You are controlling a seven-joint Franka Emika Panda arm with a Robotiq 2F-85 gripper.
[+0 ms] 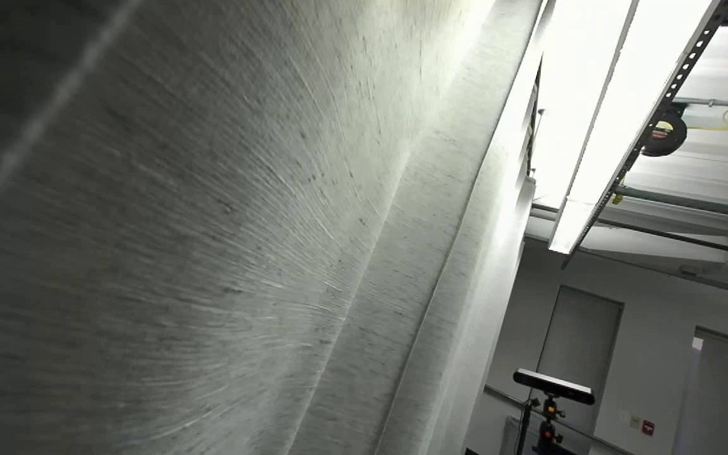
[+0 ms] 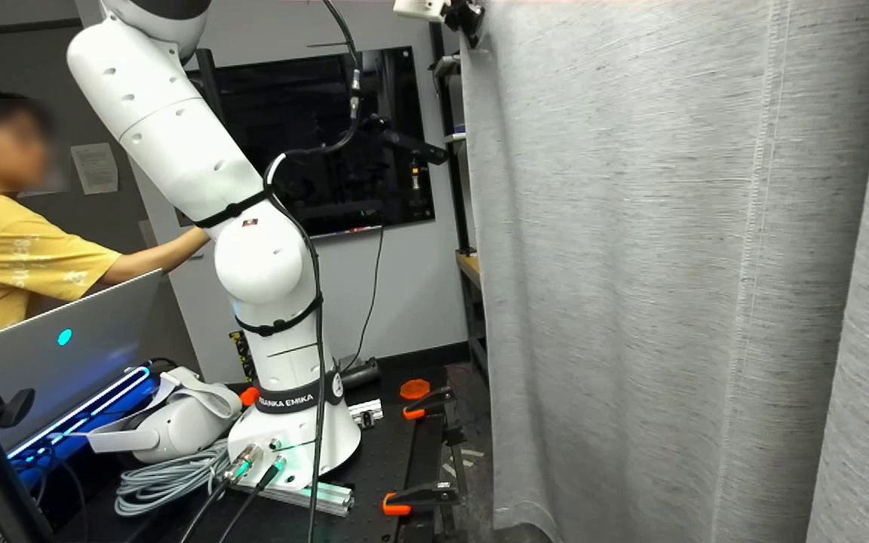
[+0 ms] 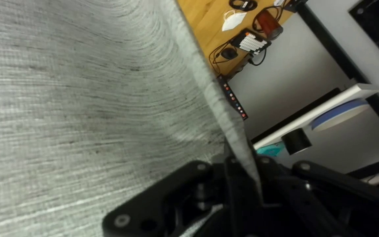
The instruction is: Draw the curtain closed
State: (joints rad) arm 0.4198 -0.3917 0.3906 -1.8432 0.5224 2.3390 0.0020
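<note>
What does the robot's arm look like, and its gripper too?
The arm is white, with fat rounded parts. Thin black straps go around it, and a black cable runs along it. A dark band near the bottom says FRANKA EMIKA in white letters. The gripper is black, with round silvery bolts.

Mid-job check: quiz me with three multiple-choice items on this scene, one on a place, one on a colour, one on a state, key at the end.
1. Where does the keyboard lie?
A) On the floor
B) On the wooden surface
C) On the white shelf

2. What colour is the T-shirt?
A) Green
B) Red
C) Yellow

3. How is the pincer?
A) Shut on the curtain
B) Wide open
C) Out of every view

Key:
1 B: the wrist view shows wood beneath it.
2 C: yellow sleeve and chest show in an exterior view.
3 A: the wrist view shows the curtain's edge between its closed jaws.
</note>
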